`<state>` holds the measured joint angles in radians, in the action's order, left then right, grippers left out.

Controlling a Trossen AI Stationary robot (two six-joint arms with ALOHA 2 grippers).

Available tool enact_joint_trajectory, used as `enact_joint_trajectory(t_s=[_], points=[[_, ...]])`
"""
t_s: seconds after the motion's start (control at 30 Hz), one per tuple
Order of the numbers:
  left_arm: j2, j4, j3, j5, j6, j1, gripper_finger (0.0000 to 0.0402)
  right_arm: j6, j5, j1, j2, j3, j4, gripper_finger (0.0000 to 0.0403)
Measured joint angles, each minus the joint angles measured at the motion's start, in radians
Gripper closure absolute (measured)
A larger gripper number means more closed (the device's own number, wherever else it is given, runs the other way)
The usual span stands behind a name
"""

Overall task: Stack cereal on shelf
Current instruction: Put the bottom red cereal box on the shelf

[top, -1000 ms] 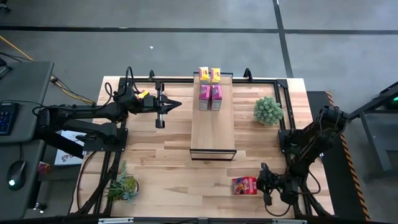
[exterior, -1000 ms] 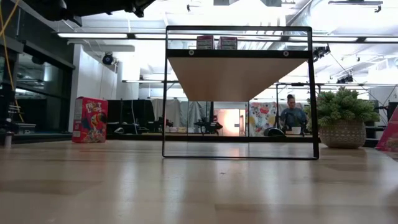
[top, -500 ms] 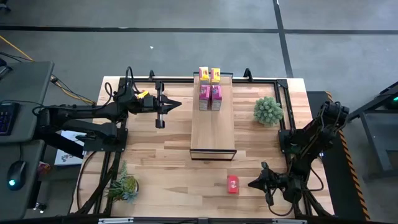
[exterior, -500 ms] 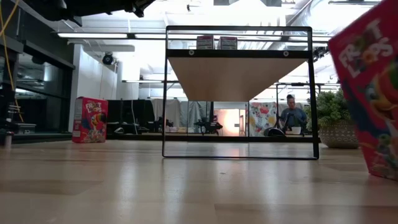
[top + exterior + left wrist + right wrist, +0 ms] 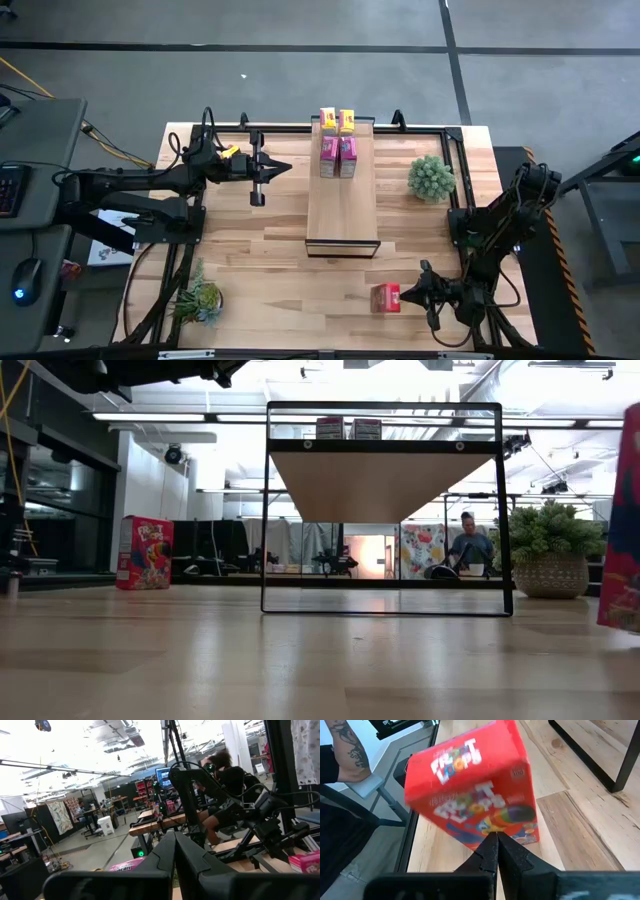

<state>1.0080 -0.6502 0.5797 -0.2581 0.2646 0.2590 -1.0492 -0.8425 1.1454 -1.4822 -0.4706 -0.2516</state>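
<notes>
The shelf (image 5: 341, 190) stands mid-table, with two yellow cereal boxes (image 5: 337, 121) and two pink ones (image 5: 338, 157) on its far end. A red cereal box (image 5: 385, 297) stands tilted on the table near the front right and fills the right wrist view (image 5: 470, 790). My right gripper (image 5: 406, 295) is shut at its right side. Another red box (image 5: 145, 552) stands at the far left in the low view. My left gripper (image 5: 284, 167) hovers shut, left of the shelf, holding nothing. My right gripper meets the red box with its shut fingertips (image 5: 495, 840) at the lower edge of the printed face (image 5: 490, 827). It comes from the table's right side, slanting down. The box leans on the table, tipped toward the gripper, and is not pinched.
A potted plant (image 5: 431, 178) stands right of the shelf, another (image 5: 198, 300) at the front left. The shelf's near half is bare board. A person sits beyond the table (image 5: 225, 785), and a person's arm (image 5: 350, 750) shows off the table's edge.
The red box lay flat, face up, beside my shut right gripper. It has tipped up onto an edge, swung toward the table's left, then rocked back toward the gripper and now leans. The gripper has stayed shut and barely shifted.
</notes>
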Motion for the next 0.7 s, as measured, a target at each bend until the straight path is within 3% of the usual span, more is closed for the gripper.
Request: enact_joint_trajectory(t_s=[0.2,0.4,0.6,0.7], points=[[0.0,0.0,0.0,0.0,0.0,0.0,0.0401,-0.012,0.016,0.0,0.06,0.0,0.042,0.0403],[0.0,-0.006,0.0,0.0,0.0,0.0,0.0402,-0.015,-0.078,-0.019,0.284,0.0,0.131,0.0403],[0.0,-0.006,0.0,0.0,-0.001,0.0,0.0401,0.36,-0.302,-0.123,0.45,0.0,-0.067,0.0403],[0.0,-0.006,0.0,0.0,-0.001,0.0,0.0402,0.639,-0.298,-0.239,0.463,0.0,-0.314,0.0403]])
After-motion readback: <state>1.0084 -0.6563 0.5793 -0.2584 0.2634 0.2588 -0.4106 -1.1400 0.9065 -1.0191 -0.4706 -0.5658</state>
